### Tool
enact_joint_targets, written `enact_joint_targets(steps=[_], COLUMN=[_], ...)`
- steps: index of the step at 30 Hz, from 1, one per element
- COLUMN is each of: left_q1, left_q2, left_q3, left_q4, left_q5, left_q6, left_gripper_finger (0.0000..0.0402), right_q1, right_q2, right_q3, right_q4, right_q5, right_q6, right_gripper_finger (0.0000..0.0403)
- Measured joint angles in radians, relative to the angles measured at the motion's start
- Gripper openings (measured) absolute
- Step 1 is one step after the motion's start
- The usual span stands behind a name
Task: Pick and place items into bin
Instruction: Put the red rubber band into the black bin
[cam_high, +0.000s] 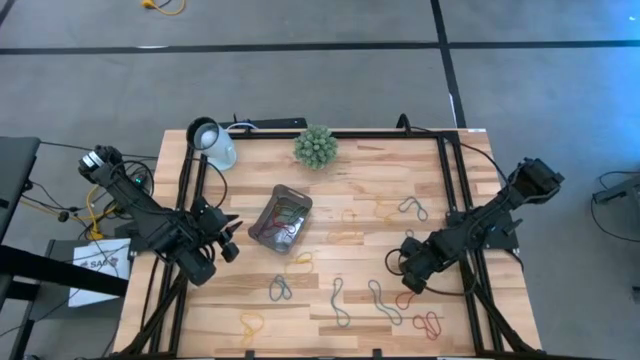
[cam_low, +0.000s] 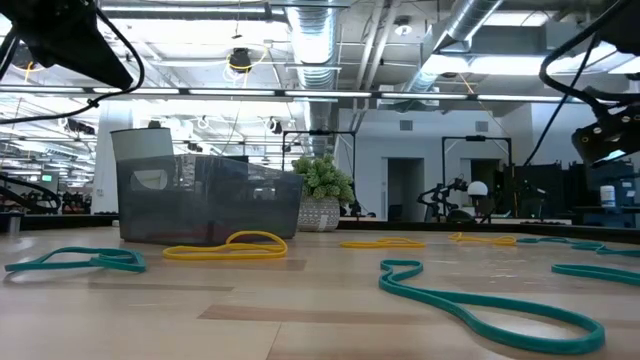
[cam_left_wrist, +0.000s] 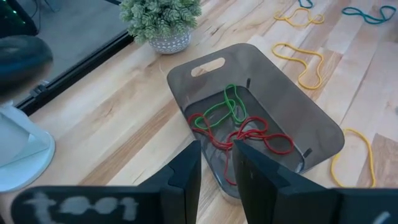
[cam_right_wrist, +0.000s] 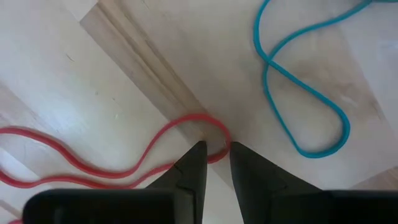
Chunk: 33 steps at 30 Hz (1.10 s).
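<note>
A red rubber-band loop (cam_right_wrist: 118, 158) is lying on the wooden table (cam_high: 360, 190) right at the right gripper (cam_right_wrist: 216, 157), whose fingers are pinching together over the loop's curved end, with only a narrow gap left between them. A teal loop (cam_right_wrist: 298, 93) is lying just beside it. In the high view this gripper (cam_high: 408, 283) is sitting low near the table's right front, among scattered loops. The dark translucent bin (cam_high: 281, 218) is standing left of centre, holding red (cam_left_wrist: 249, 134) and green (cam_left_wrist: 221, 112) loops. The left gripper (cam_left_wrist: 217, 163) is hanging just beside the bin's near edge, its fingers nearly closed and gripping nothing. A small potted plant (cam_high: 315, 146) and a white lamp head (cam_high: 212, 142) are sitting along the far edge.
</note>
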Motion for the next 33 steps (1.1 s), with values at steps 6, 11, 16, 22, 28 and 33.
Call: enact_joint_targets(steps=[6, 11, 16, 22, 28, 33], left_q1=[0.000, 0.000, 0.000, 0.000, 0.000, 0.005], left_q2=[0.000, 0.000, 0.000, 0.000, 0.000, 0.000], left_q3=[0.000, 0.000, 0.000, 0.000, 0.000, 0.000], left_q4=[0.000, 0.000, 0.000, 0.000, 0.053, 0.229], left_q5=[0.000, -0.001, -0.011, -0.055, -0.138, -0.224], left_q6=[0.000, 0.007, 0.009, 0.013, 0.016, 0.187], left_gripper_finger=[0.0083, 0.0083, 0.0083, 0.0083, 0.0083, 0.0083], right_q1=[0.000, 0.001, -0.004, -0.044, -0.155, -0.281], right_q2=[0.037, 0.047, -0.003, -0.095, -0.145, -0.143], right_q3=[0.003, 0.021, 0.092, 0.213, 0.296, 0.301], right_q4=[0.007, 0.013, -0.002, 0.015, 0.113, 0.326], right_q5=[0.007, 0.010, 0.084, 0.228, 0.340, 0.332], right_q6=[0.000, 0.000, -0.036, -0.232, -0.496, -0.745], right_gripper_finger=[0.0054, 0.0006, 0.0002, 0.0001, 0.0001, 0.0000])
